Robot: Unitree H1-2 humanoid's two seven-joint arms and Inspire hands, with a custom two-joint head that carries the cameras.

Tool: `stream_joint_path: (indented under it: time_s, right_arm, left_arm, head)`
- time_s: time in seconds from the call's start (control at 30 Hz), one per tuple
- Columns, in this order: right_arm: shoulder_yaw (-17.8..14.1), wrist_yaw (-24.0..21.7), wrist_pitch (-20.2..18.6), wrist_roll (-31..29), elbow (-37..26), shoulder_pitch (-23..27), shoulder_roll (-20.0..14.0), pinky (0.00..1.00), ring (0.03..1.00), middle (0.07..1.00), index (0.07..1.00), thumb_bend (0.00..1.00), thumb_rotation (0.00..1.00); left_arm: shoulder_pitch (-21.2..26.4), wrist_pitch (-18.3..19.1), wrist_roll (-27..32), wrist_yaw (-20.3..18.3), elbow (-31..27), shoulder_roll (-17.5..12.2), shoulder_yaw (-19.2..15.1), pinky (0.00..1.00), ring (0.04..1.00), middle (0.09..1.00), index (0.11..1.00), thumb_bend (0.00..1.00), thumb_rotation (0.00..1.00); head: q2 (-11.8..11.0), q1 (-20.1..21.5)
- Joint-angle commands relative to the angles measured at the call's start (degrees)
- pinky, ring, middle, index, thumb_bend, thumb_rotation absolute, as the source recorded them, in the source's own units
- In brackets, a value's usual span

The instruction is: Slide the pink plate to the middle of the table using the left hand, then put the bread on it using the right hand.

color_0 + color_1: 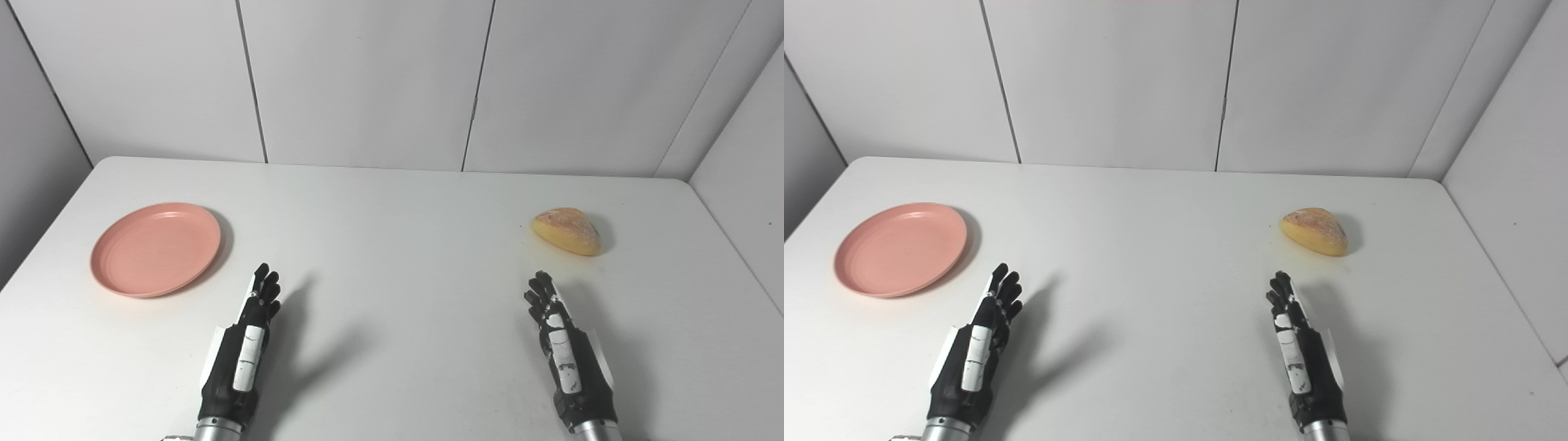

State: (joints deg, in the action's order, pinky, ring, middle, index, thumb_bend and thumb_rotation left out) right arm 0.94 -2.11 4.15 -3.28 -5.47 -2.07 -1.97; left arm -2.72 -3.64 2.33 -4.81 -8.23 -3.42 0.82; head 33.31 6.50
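Left hand [245,343] at lower left of frame, fingers extended and holding nothing, just right of and below the pink plate [156,248], not touching. Right hand [566,349] at lower right, likewise empty with fingers straight, near but short of the bread [566,230]. Plate flat at left side of table [392,294], empty; bread at right, well apart from plate.

Step in hand, as judged: reach and slide not yet begun. Best to bring fingertips onto the plate's far-left rim or press lightly on its floor, then draw rightward toward frame centre, keeping it flat. Shallow rim likely to slip under fingers; too much downward force at the rim could tip it.

Nothing else on table. Path to centre unobstructed. Grey panelled walls across upper frame, well clear.
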Motion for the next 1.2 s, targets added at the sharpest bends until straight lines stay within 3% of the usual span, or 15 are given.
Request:
stream_joint_path:
  time_s: [0.0, 0.7, 0.8, 0.9, 1.17]
  right_arm:
    - [-0.02, -0.30, 1.15, 0.06, -0.99, 0.57, 0.05, 1.00, 0.957, 0.962, 0.969, 0.87, 1.00]
    - [-0.02, -0.33, 0.97, 0.00, -1.06, 0.49, 0.07, 1.00, 0.957, 0.961, 0.970, 0.87, 1.00]
    - [-0.24, -0.38, 1.55, -0.19, -0.61, 0.57, -0.11, 1.00, 0.957, 0.960, 0.970, 0.86, 1.00]
    - [-0.69, -0.99, 2.32, -0.92, 0.41, 0.58, -0.99, 1.00, 0.961, 0.963, 0.980, 0.86, 1.00]
    - [-2.59, -2.99, 5.12, -4.00, 4.73, 0.72, -2.97, 1.00, 0.975, 0.971, 0.979, 0.86, 1.00]
  left_arm:
    - [0.32, -0.37, 0.00, 0.16, 0.09, 0.01, -0.09, 1.00, 1.000, 1.000, 1.000, 0.79, 1.00]
    - [0.38, -0.58, -0.02, 0.11, 0.12, 0.05, -0.03, 1.00, 1.000, 1.000, 1.000, 0.77, 1.00]
    - [0.51, -1.15, -0.30, 0.22, 0.75, 0.23, 0.12, 1.00, 1.000, 1.000, 1.000, 0.77, 1.00]
    - [0.75, -2.45, -1.31, 0.64, 2.37, 0.84, 0.71, 1.00, 1.000, 1.000, 1.000, 0.75, 1.00]
    - [0.90, -5.18, -6.92, 3.00, 5.32, 2.69, 2.80, 1.00, 1.000, 1.000, 1.000, 0.83, 1.00]
  head:
    - [0.05, -0.09]
    - [-0.29, -0.33]
    - [-1.12, -1.42]
    - [-3.21, -6.18]
    - [-7.01, -10.96]
